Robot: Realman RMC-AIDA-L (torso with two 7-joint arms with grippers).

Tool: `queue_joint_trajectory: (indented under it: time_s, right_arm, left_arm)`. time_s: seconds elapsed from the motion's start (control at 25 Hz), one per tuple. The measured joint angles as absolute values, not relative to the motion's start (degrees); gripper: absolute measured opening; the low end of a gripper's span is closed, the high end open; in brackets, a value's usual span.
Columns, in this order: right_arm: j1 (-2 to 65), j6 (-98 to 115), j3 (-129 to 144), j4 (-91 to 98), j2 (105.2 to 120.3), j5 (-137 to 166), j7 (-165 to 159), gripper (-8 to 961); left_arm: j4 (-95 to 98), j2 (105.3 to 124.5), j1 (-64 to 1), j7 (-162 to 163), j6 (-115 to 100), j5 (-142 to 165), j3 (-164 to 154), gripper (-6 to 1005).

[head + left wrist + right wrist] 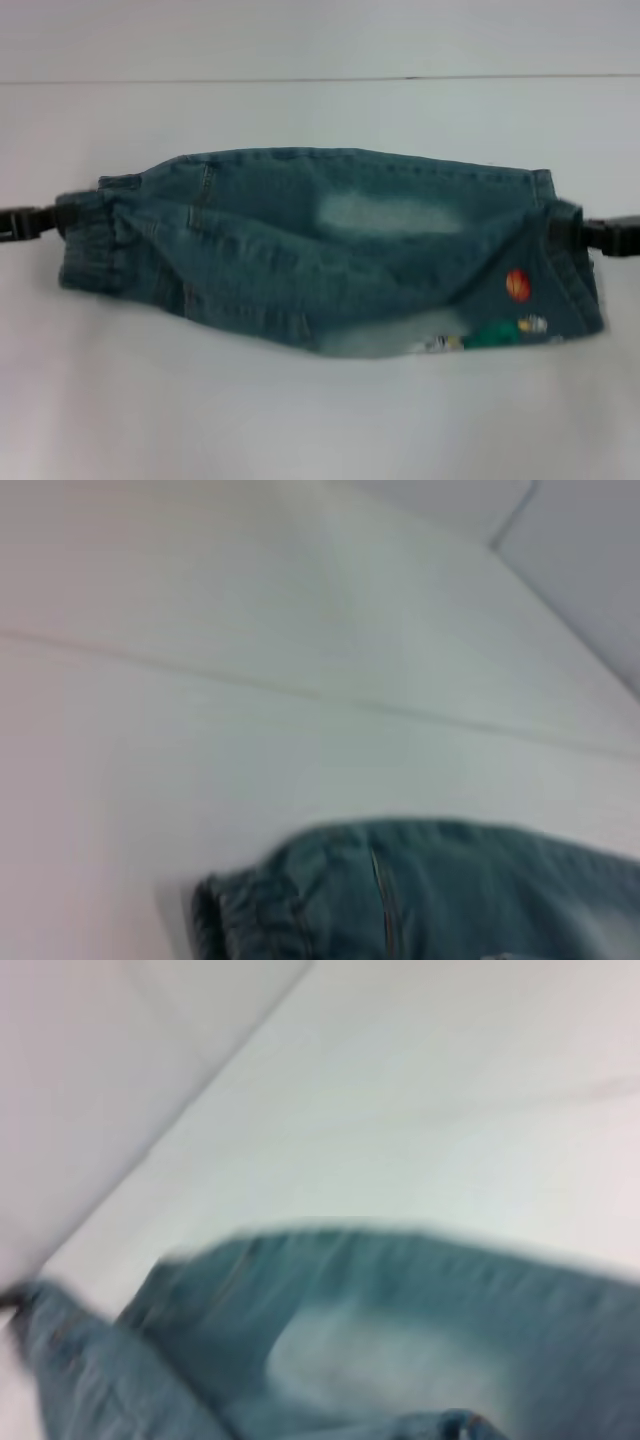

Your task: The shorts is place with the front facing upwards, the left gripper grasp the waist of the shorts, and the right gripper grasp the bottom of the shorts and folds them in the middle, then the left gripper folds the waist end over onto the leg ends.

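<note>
Shorts [330, 250] stretched L-R across white counter [320, 420], folded lengthwise, far edge straight, near edge sagging. Waist of the shorts [90, 245] at L end, gathered elastic, held by left end effector [50, 222], which is closed on the band. Bottom of the shorts [575, 270] at R end w/ cartoon print [505, 315] on near-R part; right end effector [585, 235] clamped on the hem. Wrist views: denim over counter, own fingers not seen.
</note>
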State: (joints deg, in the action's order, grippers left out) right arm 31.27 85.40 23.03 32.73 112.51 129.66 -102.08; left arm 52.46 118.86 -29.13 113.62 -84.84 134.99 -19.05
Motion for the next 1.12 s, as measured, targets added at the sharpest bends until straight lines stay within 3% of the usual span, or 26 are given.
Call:
queue_joint_trajectory:
  time_s: [0.28, 0.56, 1.12]
  right_arm:
    - [28.7, 73.5, 22.4, 28.4, 115.94, 115.3, -90.1, 2]
    - [28.8, 61.6, 22.5, 25.1, 118.99, 107.9, -80.5, 1]
    - [33.3, 54.7, 22.8, 21.4, 119.52, 103.2, -72.7, 2]
  left_arm:
    - [52.2, 121.39, -29.6, 113.1, -76.4, 131.9, -19.7, 42]
    - [51.3, 122.42, -29.5, 112.3, -69.4, 130.4, -19.8, 43]
    - [46.8, 122.27, -30.4, 107.9, -63.8, 127.2, -19.8, 46]
